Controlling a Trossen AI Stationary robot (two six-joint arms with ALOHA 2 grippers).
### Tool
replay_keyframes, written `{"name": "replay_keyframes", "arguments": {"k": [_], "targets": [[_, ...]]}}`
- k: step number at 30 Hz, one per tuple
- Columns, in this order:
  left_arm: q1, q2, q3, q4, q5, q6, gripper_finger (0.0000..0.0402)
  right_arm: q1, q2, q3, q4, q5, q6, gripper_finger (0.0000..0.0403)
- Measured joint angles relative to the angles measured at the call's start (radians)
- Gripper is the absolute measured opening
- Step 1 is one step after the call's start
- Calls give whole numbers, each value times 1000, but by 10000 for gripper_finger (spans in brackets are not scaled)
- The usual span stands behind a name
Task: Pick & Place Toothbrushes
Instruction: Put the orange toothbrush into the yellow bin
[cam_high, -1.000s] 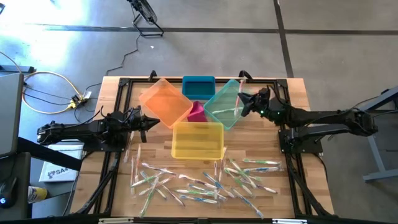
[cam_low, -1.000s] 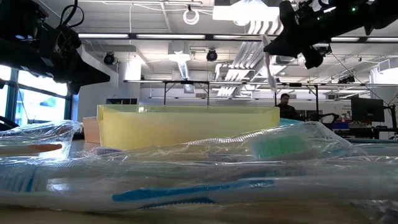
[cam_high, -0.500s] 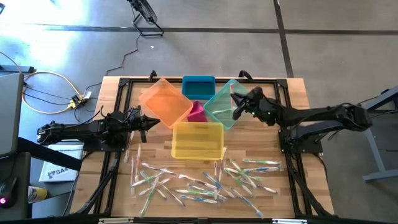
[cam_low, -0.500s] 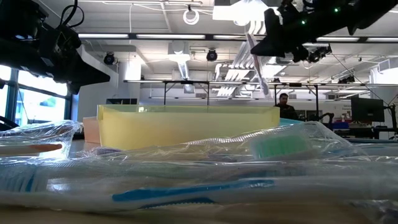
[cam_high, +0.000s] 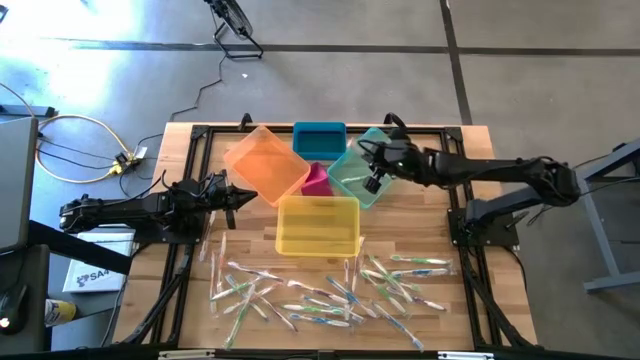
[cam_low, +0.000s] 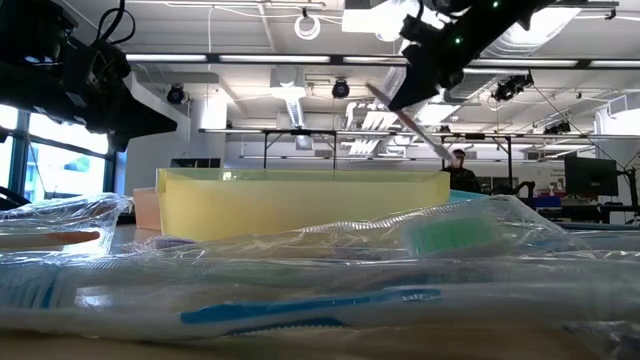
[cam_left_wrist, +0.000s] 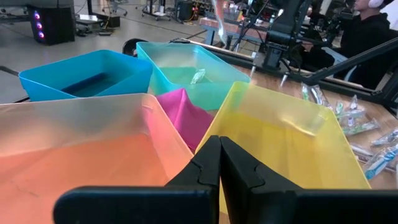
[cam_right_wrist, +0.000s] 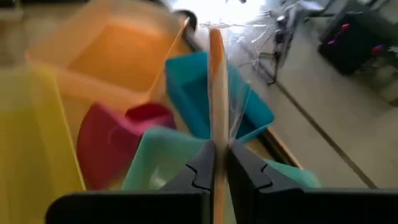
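Note:
Many wrapped toothbrushes (cam_high: 330, 290) lie scattered on the table's near part. My right gripper (cam_high: 372, 168) hangs above the teal bin (cam_high: 352, 178), shut on one toothbrush (cam_right_wrist: 215, 81) with an orange handle in a clear wrapper. In the low view this toothbrush (cam_low: 415, 125) slants down, high over the bins. One toothbrush (cam_left_wrist: 198, 76) lies on the teal bin's floor. My left gripper (cam_left_wrist: 219, 163) is shut on nothing, level at the table's left beside the orange bin (cam_high: 265, 162). My right gripper pinches the wrapped toothbrush between its two fingers at the handle (cam_right_wrist: 216, 146). The longer part sticks out past the fingertips, crosswise to them. The fingers slant down from the table's right side. The toothbrush is tilted and lifted clear above the teal bin.
Five bins crowd the table's far middle: orange, blue (cam_high: 319, 138), teal, pink (cam_high: 316, 181) and yellow (cam_high: 317, 223). A black frame (cam_high: 200, 135) runs round the tabletop. Cables (cam_high: 75, 150) lie on the floor at far left. A person sits beyond the table (cam_left_wrist: 373, 31).
My right gripper has moved toward the table's left, from the teal bin's right rim to over the bin, sinking slightly and rolling. The toothbrush it holds has gone from hanging nearly upright to slanting. The left arm has kept still.

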Motion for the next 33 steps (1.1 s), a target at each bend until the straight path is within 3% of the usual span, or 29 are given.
{"name": "replay_keyframes", "arguments": {"k": [4, 15, 33], "targets": [[0, 0, 0, 0, 0, 0, 0, -46, 56, 0, -6, -124, -55, 15], [0, 0, 0, 0, 0, 0, 0, -136, 166, 0, -29, -257, -220, 15], [0, 0, 0, 0, 1, 0, 0, -157, 235, 0, -110, -258, -383, 15]]}}
